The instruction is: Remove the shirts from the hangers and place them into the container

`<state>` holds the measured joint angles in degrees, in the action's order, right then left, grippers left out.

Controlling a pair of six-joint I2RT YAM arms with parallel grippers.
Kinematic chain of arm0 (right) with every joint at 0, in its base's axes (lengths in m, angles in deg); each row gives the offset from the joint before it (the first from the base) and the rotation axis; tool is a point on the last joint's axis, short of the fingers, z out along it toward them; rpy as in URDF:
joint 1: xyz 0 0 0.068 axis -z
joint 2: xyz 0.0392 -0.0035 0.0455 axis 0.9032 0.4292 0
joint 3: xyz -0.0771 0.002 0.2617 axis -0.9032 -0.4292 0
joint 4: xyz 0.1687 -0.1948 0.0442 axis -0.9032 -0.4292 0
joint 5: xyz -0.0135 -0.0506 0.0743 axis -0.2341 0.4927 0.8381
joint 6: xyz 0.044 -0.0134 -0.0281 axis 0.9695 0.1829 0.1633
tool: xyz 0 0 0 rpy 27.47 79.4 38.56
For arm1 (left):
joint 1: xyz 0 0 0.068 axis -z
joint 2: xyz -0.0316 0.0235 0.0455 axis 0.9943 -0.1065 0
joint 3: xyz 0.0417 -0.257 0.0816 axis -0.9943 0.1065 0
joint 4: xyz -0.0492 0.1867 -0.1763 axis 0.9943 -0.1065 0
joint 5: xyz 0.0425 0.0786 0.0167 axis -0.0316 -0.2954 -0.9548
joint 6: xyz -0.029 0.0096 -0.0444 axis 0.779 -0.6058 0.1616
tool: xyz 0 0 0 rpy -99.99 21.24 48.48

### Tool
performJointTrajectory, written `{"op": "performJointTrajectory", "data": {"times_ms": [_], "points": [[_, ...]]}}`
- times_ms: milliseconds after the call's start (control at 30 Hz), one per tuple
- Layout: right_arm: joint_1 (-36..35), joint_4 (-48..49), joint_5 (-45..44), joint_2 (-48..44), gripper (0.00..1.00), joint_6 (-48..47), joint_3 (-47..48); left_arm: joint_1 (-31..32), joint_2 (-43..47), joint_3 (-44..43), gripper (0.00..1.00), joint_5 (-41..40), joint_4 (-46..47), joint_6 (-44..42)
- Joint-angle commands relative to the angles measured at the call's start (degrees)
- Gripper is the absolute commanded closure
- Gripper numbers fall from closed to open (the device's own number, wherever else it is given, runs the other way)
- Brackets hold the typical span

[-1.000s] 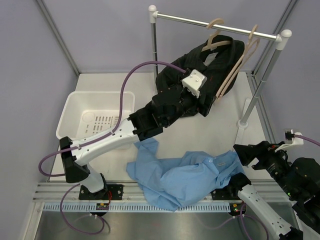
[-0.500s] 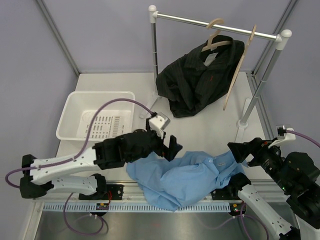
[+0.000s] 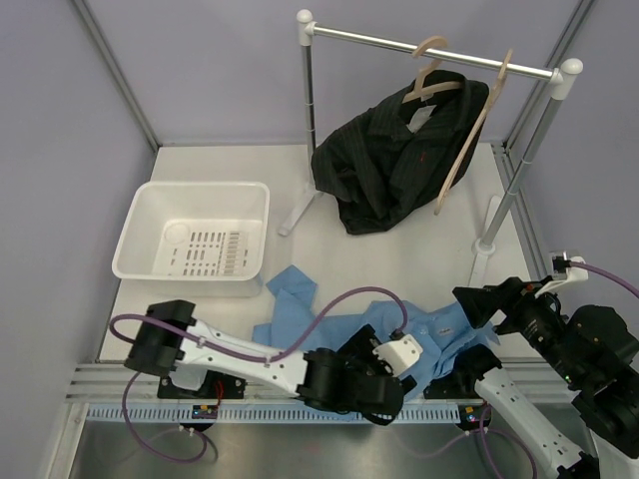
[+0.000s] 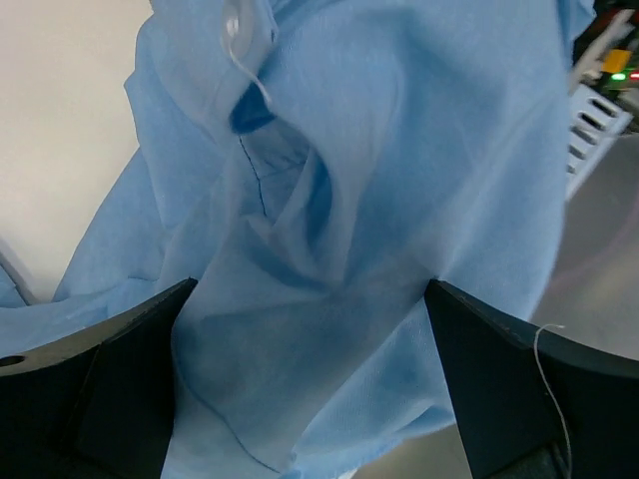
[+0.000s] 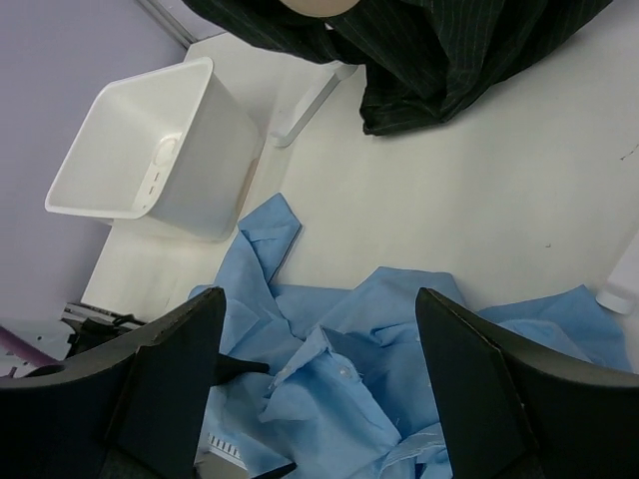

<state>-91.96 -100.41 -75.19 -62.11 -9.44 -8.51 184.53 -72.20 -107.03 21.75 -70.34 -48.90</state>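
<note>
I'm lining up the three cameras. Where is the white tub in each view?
Top view: white tub left of centre, up-left of the blue shirt.
Left wrist view: not in it.
Right wrist view: tub at upper left.
Shared landmark: the blue shirt, in all three views.

Light blue shirt (image 3: 300,334) crumpled near front, black pinstriped shirt (image 3: 384,175) on beige hanger (image 3: 427,88), second hanger (image 3: 477,125) bare, white container (image 3: 135,225) upright.

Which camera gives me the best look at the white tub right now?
Top external: the whole tub, open side up, slotted base visible. Right wrist catches it obliquely, mostly rim and outer wall. Left wrist misses it, filled by the light blue shirt.
</note>
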Motion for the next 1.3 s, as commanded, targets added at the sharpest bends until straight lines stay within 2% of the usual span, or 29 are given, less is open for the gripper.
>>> {"op": "performJointTrajectory", "data": {"times_ms": [0, 133, 267, 433, 567, 833, 1033, 1167, 1200, 1233, 1267], "points": [[0.0, 0.7, 1.6, -1.0, 0.15, -0.4, -0.4, 0.2, -9.0, -7.8, 0.01, -9.0, -10.9, 5.3], [0.0, 0.1, 1.6, -1.7, 0.15, -0.6, -1.3, -1.1, -14.5, -11.8, 0.01, -11.2, -14.3, 6.7], [0.0, 0.0, 1.4, -1.8, 0.15, -0.8, -1.0, -6.3, -11.0, -4.2, 0.01, -5.6, -4.0, 3.4], [0.0, 0.2, 1.4, -1.7, 0.15, -0.9, -1.1, -12.8, -3.7, 2.8, 0.01, -1.1, 3.8, -2.0], [0.0, 0.7, 1.5, -1.7, 0.15, -0.7, -1.3, -17.4, -2.7, 4.9, 0.01, 8.8, 9.3, -5.1], [0.0, 0.8, 1.4, -2.2, 0.16, -0.6, -1.6, -22.7, -9.5, 2.6, 0.01, 29.4, 8.5, -5.3], [0.0, 0.9, 1.6, -2.9, 0.16, -0.4, -2.0, -26.3, -11.3, 6.3, 0.01, 32.2, 12.1, -2.8], [0.0, 1.0, 1.9, -3.2, 0.16, -0.3, -2.4, -27.2, -12.5, 8.1, 0.01, 30.5, 13.5, -1.9], [0.0, 1.0, 1.9, -3.2, 0.16, -0.3, -2.6, -27.6, -12.8, 8.5, 0.03, 30.8, 13.8, -1.5], [0.0, 1.1, 2.0, -3.3, 0.16, -0.3, -2.7, -28.5, -13.4, 8.7, 0.19, 31.5, 14.6, -1.3], [0.0, 1.1, 1.9, -3.5, 0.16, -0.3, -2.8, -28.8, -13.8, 8.8, 0.26, 32.1, 14.8, -1.2]]}}
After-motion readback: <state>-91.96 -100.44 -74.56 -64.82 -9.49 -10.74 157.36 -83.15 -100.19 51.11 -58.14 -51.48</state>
